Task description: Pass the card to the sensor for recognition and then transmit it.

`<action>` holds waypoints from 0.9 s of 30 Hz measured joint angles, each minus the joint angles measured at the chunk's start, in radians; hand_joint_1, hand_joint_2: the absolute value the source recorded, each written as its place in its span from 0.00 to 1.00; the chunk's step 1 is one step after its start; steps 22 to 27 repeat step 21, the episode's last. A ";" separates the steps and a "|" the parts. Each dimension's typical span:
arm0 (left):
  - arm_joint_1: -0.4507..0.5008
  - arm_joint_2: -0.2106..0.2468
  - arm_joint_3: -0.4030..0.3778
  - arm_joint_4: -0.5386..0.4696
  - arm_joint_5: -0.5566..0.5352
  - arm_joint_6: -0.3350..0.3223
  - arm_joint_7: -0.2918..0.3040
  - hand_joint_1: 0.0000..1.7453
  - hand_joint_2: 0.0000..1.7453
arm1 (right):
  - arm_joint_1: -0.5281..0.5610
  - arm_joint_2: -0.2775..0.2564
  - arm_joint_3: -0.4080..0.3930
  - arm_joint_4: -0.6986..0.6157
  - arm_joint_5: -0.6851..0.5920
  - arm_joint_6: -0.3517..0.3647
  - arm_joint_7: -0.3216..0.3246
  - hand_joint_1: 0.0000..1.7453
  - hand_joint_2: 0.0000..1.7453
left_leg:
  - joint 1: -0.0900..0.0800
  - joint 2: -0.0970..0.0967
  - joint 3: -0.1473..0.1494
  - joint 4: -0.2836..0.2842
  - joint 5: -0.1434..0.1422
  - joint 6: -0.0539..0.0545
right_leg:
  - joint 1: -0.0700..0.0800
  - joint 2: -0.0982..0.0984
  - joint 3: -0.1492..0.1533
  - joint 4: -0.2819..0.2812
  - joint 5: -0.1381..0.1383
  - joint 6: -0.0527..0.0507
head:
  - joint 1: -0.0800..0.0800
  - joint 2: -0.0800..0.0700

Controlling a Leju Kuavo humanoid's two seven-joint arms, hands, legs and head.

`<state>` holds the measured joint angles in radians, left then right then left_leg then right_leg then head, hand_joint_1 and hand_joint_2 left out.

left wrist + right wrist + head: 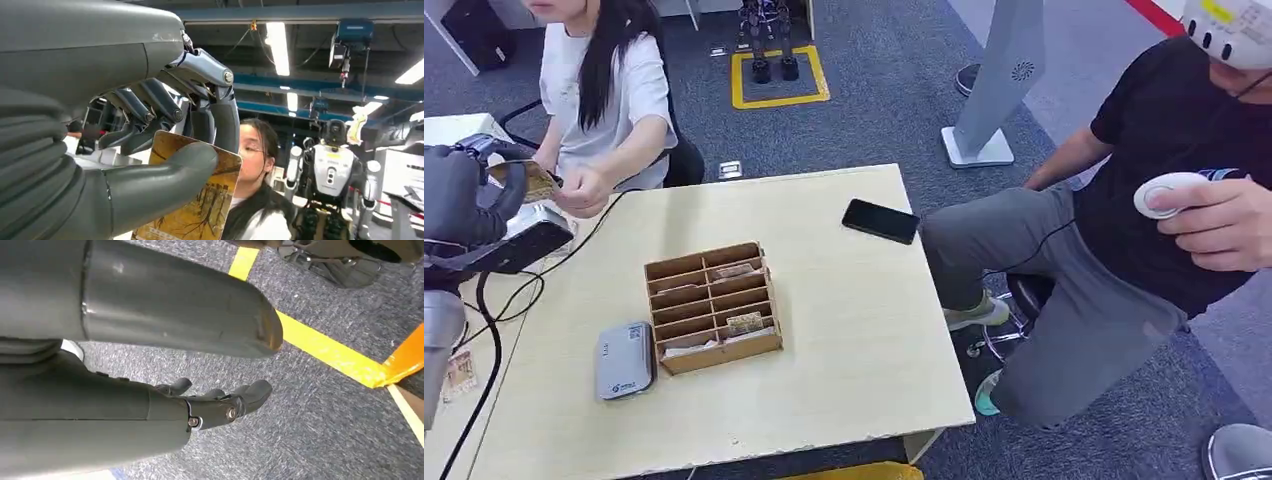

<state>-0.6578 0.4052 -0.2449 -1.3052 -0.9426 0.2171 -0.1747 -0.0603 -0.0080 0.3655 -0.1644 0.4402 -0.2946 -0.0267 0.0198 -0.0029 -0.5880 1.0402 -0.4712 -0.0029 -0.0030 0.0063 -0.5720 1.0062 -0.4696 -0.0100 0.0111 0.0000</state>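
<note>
Above the table (844,330), left hand (464,200) holds an unreadable card (200,210).

Head view: bright, even overhead light, soft short shadows under the wooden organizer (713,307) and phone (880,220) on the table (824,340); faint sheen on tabletop, no harsh glare. Sharp enough, slight compression softness. Left wrist view: looks up at ceiling strip lights (278,45), blown out white; robot hand (165,125) close to lens, backlit, a bit soft. Right wrist view: dimmer, carpet floor (320,405) grainy, near cover blurred w/ a dull highlight.
</note>
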 joint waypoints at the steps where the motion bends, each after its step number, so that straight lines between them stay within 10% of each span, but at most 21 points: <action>1: -0.007 -0.003 -0.002 0.019 -0.001 0.001 0.000 1.00 1.00 | -0.001 0.000 0.000 0.000 0.000 0.001 0.000 0.00 0.00 | 0.000 0.000 0.000 0.000 0.000 0.000 | 0.000 0.000 0.000 0.000 0.000 0.000 | 0.000 0.000; 12: -0.032 -0.028 -0.010 0.118 -0.001 0.002 -0.003 1.00 1.00 | -0.001 0.000 0.000 0.000 0.000 0.001 0.004 0.00 0.00 | 0.000 0.001 -0.001 0.000 0.000 0.000 | 0.000 0.002 -0.002 0.000 0.000 0.000 | 0.000 0.000; 14: -0.032 -0.028 -0.010 0.126 0.003 0.002 -0.004 0.00 1.00 | -0.001 0.000 0.000 0.000 0.000 0.002 0.003 0.00 0.00 | 0.000 0.001 -0.001 0.000 0.000 0.000 | 0.000 0.002 -0.002 0.000 0.000 0.000 | 0.000 0.000; 27: -0.013 -0.022 -0.010 0.144 0.035 0.038 -0.011 0.00 1.00 | 0.000 0.000 0.000 0.000 0.015 -0.002 -0.006 0.00 0.00 | 0.000 0.002 -0.002 0.000 0.000 0.000 | 0.000 0.002 -0.002 0.000 0.000 0.000 | 0.000 0.000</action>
